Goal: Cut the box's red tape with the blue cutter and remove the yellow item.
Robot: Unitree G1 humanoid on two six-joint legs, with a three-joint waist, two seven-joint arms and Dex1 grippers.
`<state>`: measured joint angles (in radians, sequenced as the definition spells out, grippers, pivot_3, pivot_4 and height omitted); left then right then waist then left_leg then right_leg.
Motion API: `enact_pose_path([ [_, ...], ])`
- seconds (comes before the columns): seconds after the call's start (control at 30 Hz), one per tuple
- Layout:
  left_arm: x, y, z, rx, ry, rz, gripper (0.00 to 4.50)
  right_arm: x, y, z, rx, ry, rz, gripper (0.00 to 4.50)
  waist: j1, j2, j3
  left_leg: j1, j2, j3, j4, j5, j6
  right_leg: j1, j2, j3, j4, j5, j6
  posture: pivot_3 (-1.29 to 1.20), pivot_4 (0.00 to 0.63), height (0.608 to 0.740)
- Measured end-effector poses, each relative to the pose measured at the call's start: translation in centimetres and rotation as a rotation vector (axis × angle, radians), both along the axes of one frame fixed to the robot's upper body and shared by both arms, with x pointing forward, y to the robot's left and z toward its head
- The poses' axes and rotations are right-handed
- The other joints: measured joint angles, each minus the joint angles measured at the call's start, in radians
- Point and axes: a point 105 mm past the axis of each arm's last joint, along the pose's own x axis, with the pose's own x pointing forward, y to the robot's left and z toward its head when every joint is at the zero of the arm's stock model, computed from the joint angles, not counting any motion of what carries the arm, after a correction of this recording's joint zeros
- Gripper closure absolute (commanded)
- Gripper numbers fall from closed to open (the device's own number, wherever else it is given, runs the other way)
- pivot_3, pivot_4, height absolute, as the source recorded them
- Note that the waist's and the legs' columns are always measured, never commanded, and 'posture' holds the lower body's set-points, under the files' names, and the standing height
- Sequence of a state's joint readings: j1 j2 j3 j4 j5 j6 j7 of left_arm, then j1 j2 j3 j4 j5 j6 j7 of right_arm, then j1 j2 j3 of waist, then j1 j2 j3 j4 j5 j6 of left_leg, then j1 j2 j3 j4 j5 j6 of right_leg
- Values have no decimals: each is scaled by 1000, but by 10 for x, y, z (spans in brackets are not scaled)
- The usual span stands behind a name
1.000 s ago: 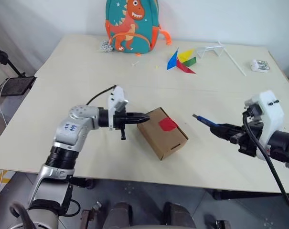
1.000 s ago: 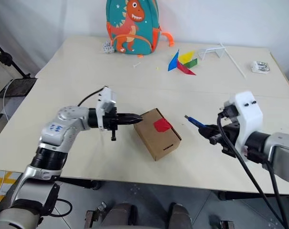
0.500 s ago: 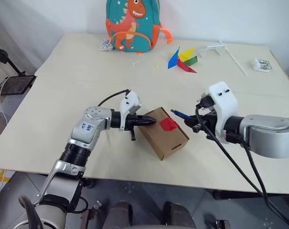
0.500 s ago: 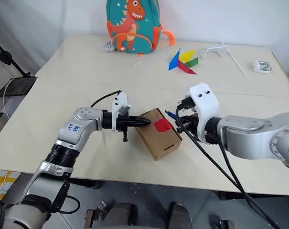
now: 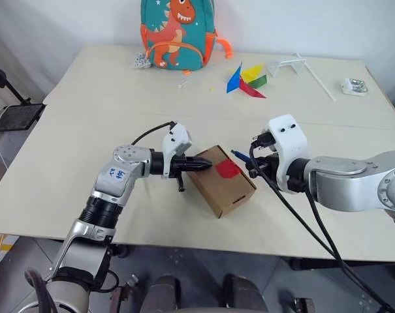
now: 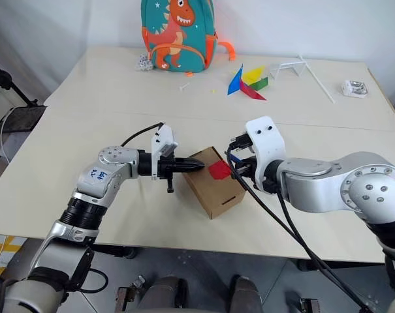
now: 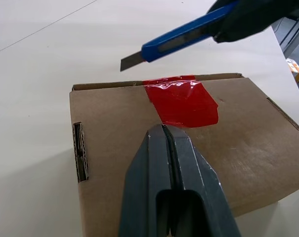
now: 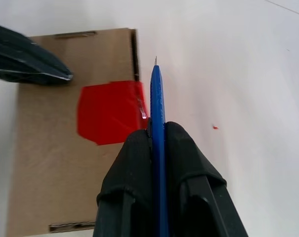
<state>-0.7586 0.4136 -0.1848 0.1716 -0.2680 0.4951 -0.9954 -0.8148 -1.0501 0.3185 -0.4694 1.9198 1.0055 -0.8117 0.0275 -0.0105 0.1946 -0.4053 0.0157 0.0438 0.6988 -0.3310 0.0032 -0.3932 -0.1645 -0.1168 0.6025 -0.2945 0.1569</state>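
Cardboard sits at the middle of my view: the box (image 5: 221,180), small and brown, lies on the pale table (image 5: 106,117) a little nearer its front edge than its back edge, turned at an angle to that edge. The red tape (image 7: 183,101) is a short bright patch on the box's top face, running up to the top's edge, where the lid meets the side wall.

My left gripper (image 5: 207,165) comes in level from the left with its two black fingers pressed together, nothing between them. Its tip rests on the box's top face, just beside the tape but short of it.

My right gripper (image 5: 254,167) comes in from the right, clamped tight on the blue cutter (image 8: 156,143) — a slim blue handle held between the two fingers, with a short grey blade out at its far end. The cutter hangs in the air just past the taped edge of the box, with the blade tip (image 7: 131,60) close to that edge and apart from the tape; I see a gap between blade and cardboard.

At the table's back edge stands a teal backpack (image 5: 175,34) with an orange dinosaur on it. A paper pinwheel (image 5: 247,81) lies to its right, also near the back edge.
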Motion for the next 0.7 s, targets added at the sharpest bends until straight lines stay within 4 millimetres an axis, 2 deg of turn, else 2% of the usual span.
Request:
enact_pose_path([
  [0.23, -1, 0, -1, 1, 1, 5, 4500, -2, 9, -1, 30, 14, 23, 4365, -1, 0, 0, 0, 0, 0, 0, 0, 0, 0, 0, 0, 0, 0, 0, 0, 150, 740],
  [0.4, -3, 0, -2, 1, -4, 4, 4500, -1, 15, 7, 39, -17, 43, 4365, -1, 0, 0, 0, 0, 0, 0, 0, 0, 0, 0, 0, 1, 0, 0, 0, 150, 740],
  [0.7, -4, 0, -2, 3, -1, 7, 4500, 1, 18, 7, 43, -22, 52, 4365, -1, 0, 0, 0, 0, 0, 0, 0, 0, 0, 0, 0, 1, 0, 0, 0, 150, 740],
])
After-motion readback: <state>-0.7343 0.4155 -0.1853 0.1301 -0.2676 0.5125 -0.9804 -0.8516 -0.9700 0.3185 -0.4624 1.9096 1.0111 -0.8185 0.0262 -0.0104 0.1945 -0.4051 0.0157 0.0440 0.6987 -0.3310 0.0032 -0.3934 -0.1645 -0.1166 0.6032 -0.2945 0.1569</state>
